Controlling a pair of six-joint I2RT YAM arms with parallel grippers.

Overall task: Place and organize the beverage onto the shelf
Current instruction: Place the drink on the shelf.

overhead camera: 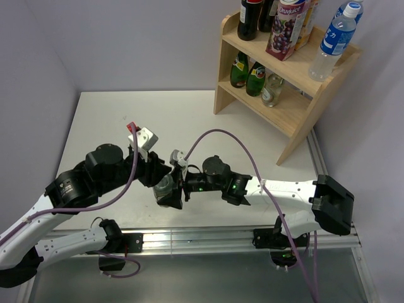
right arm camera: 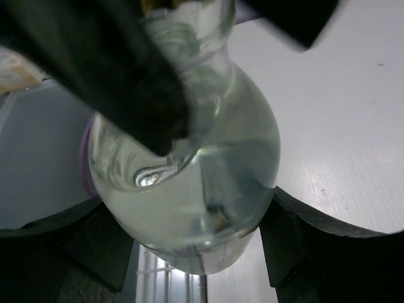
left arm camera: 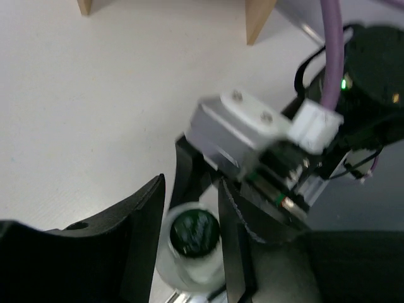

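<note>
You have the clear round-bodied bottle [overhead camera: 168,190] with a dark green cap at six o'clock in the air above the white table [overhead camera: 107,120], close to its near edge, with both arms meeting on it. Your left gripper [left arm camera: 192,221] comes in from nine o'clock, with its black fingers [left arm camera: 146,233] just beside the neck under the cap. You cannot tell from these views whether they pinch it. Your right gripper [right arm camera: 189,243] reaches in from three o'clock and is clamped on the bottle's wide body, both pads against its sides. The bottle's base hangs clear of the table.

The light wooden two-tier shelf [overhead camera: 303,107] stands at two o'clock, well apart from the arms. Its top tier carries two dark bottles [overhead camera: 250,20], a purple grape juice carton [overhead camera: 287,30] and a clear water bottle with a blue label [overhead camera: 334,41]. Its lower tier holds two green glass bottles [overhead camera: 240,69] and a small clear bottle [overhead camera: 273,89] just beside them.
</note>
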